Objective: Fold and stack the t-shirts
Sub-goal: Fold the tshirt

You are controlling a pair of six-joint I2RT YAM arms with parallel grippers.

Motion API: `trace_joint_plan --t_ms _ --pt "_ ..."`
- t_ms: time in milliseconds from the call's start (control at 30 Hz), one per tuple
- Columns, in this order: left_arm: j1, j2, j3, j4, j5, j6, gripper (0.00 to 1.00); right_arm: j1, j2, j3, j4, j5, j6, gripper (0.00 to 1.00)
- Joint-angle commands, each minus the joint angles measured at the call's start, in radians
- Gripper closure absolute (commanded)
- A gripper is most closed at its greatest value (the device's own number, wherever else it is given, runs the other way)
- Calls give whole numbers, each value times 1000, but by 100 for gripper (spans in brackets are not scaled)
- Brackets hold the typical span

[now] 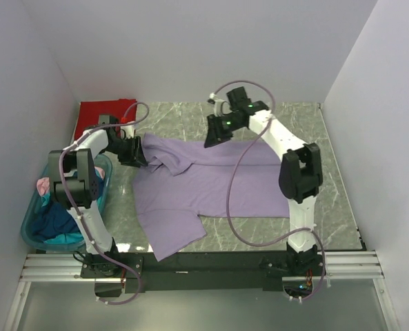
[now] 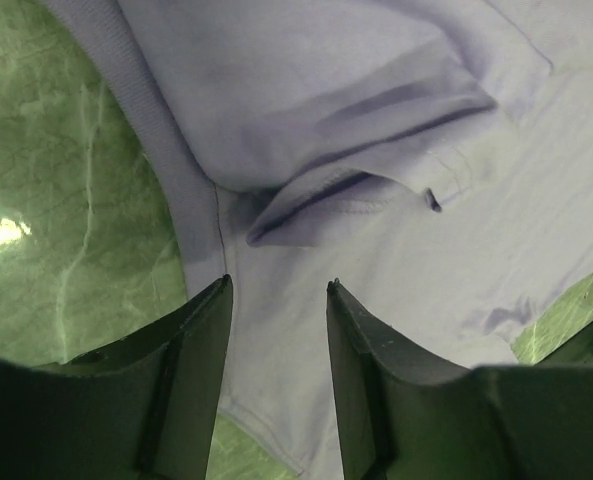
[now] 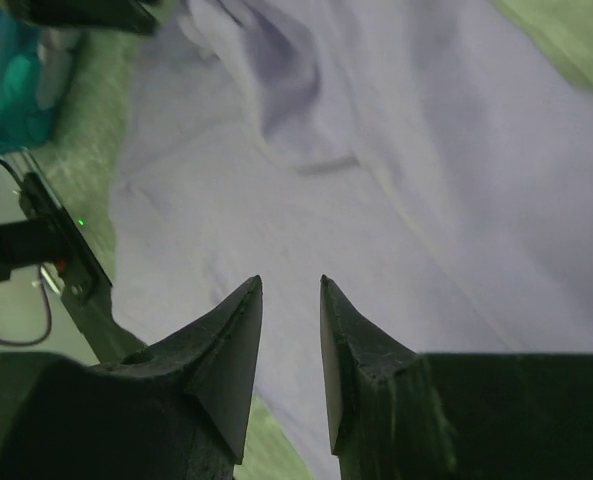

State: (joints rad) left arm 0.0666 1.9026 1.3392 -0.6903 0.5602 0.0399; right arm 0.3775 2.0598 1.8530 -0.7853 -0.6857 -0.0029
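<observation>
A light purple t-shirt [image 1: 204,189] lies spread on the green marble table, its far left part bunched in folds. My left gripper [image 1: 136,158] hovers open over that bunched left edge; in the left wrist view [image 2: 276,285] the jaws stand apart above the cloth [image 2: 376,150], holding nothing. My right gripper [image 1: 214,141] is open above the shirt's far edge; in the right wrist view [image 3: 291,285] the jaws stand apart over flat cloth [image 3: 396,180]. A red t-shirt [image 1: 101,110] lies folded at the far left corner. Pink, dark blue and teal shirts [image 1: 52,221] sit in the tub.
A translucent teal plastic tub [image 1: 32,238] stands at the left on the table. White walls close in the back and both sides. The black rail [image 1: 204,265] with the arm bases runs along the near edge. Cables loop over the shirt.
</observation>
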Motion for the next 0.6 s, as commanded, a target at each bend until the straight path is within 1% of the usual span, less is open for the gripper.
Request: trace_joint_plan --t_ms 0,100,167,300,400,567 --pt "-1 33 17 35 32 -11 52 61 69 83 132 -25 124 63" --pt "-1 62 28 44 44 -20 54 129 117 103 182 -15 173 64" --pt "-2 73 32 51 47 -25 55 164 135 77 218 -11 207 64" --pt "-5 82 34 60 59 -26 55 198 157 6 326 -8 318 59" --pt "-8 88 31 69 64 -29 57 213 175 -24 366 -11 371 56" --pt "-10 92 32 74 76 -31 60 239 198 -63 382 12 400 53"
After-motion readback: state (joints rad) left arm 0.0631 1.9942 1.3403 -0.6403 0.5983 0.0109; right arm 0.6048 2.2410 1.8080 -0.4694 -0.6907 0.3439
